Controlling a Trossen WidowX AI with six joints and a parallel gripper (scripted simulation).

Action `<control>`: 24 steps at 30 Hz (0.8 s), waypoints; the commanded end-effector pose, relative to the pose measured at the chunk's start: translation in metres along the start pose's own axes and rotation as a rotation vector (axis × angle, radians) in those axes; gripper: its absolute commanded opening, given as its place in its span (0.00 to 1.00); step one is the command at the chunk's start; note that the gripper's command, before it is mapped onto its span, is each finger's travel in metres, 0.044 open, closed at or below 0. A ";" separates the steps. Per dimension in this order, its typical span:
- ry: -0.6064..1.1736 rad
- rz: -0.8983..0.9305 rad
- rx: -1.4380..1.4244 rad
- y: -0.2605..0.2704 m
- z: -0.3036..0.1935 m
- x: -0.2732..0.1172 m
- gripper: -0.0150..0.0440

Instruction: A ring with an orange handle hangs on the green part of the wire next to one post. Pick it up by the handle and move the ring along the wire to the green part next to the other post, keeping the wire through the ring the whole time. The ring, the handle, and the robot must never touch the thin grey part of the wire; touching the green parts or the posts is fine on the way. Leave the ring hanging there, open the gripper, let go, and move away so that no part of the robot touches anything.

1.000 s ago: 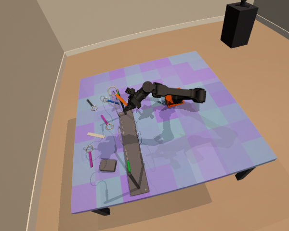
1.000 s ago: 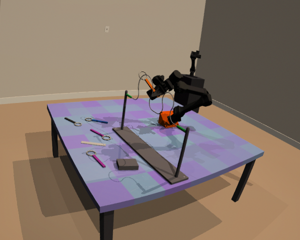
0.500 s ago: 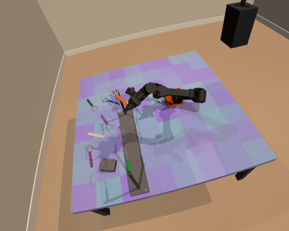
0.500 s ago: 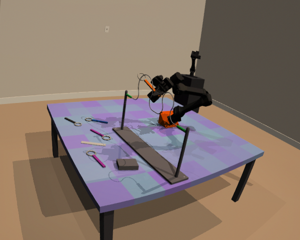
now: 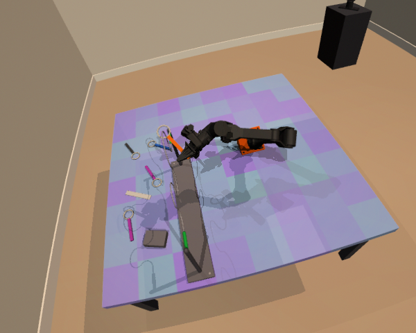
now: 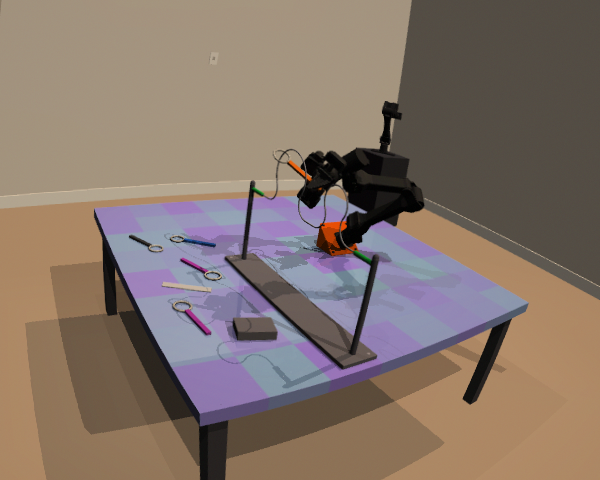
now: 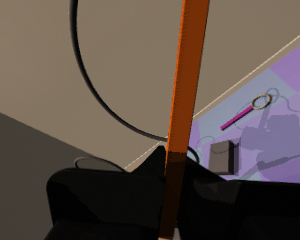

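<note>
My claw (image 5: 185, 155) (image 6: 317, 184) (image 7: 164, 151) pinches the orange handle (image 5: 174, 142) (image 6: 299, 171) (image 7: 187, 75); ring (image 5: 158, 134) (image 6: 274, 155) up at the wire's (image 6: 277, 173) raised bend, above the counter (image 5: 272, 200) (image 6: 434, 289).

Room, type uncertain, perhaps a robotics lab: 1 robot arm (image 5: 220, 130) (image 6: 388, 183) on 1 table (image 5: 272, 200) (image 6: 310, 372); 1 black pedestal (image 5: 344, 35) (image 6: 401, 165); plain walls.

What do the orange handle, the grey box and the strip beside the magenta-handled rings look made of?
Orange handle: probably matte plastic, evenly coloured.
Grey box: dull, grainless; plastic or painted wood.
Strip: pale, flat; perhaps wood.
</note>
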State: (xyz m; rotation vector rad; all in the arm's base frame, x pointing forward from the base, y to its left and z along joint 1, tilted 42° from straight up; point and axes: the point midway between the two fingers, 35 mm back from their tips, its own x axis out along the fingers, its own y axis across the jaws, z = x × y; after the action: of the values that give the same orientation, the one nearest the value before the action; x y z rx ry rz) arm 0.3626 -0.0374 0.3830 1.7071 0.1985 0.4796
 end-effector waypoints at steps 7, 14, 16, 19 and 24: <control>-0.017 0.063 0.121 0.003 0.001 0.001 0.00; -0.027 0.109 0.204 0.007 0.001 0.001 0.00; -0.030 0.122 0.227 0.007 0.001 0.001 0.00; -0.035 0.141 0.263 0.009 0.002 0.001 0.00; -0.042 0.174 0.322 0.011 0.002 0.001 0.00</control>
State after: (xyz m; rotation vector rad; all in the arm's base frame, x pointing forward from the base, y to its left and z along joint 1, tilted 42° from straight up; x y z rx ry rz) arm 0.3622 -0.0413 0.3945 2.0180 0.1088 0.5548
